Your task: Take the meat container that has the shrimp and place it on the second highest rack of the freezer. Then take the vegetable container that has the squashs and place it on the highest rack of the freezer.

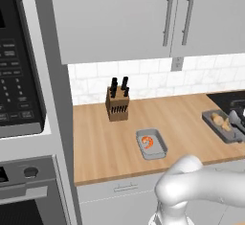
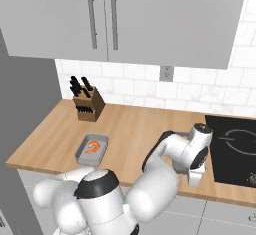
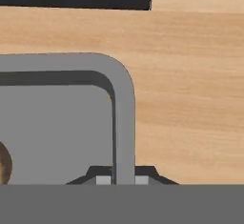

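A rendered home kitchen. Shown by a wooden counter [image 1: 110,138] mid-frame, white tiled backsplash [image 1: 148,78] behind, grey wall cabinets [image 1: 115,13] across the top, knife block [image 1: 117,102] at centre, built-in oven [image 1: 21,90] at left, black cooktop [image 2: 235,146] at right.

An orange-red shrimp [image 1: 148,143] with paler stripes lies in the light-grey meat container [image 1: 151,144] on the tan wood-grain bench [image 1: 105,138], the dark-grey vegetable container [image 1: 221,126] holds tan squashes [image 1: 218,120], and black-handled knives fill a brown knife block [image 1: 117,104].
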